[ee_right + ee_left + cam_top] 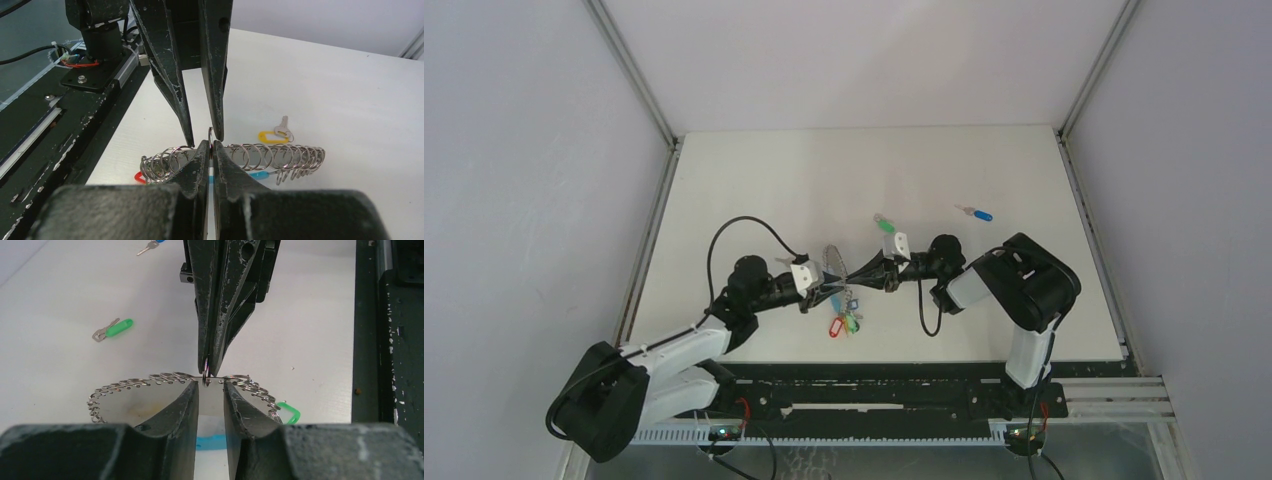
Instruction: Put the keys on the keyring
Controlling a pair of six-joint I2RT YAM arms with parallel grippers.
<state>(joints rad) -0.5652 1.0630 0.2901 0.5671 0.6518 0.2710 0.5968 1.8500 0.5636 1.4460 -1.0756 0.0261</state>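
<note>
Right gripper (211, 146): fingers pressed tight together, pinching one small loop strung on the keyring (150, 381) wire.
Left gripper (210, 390): fingers spread, tips down at the wire either side of that pinched loop, nose to nose with the right gripper.
Keyring position: top arc sits between the two grippers, near the front middle of the worktop (774, 180), with small loops all along it. The turquoise sleeve (210, 442) is low, and there's a green tag (290, 412) at one end.
Green key (112, 329): flat on the worktop, well apart from the ring.
Blue key (976, 212): farther off, loose, toward the right rear.
Yellow key (275, 134): on the worktop just beyond the loops; can't tell whether it touches them.
</note>
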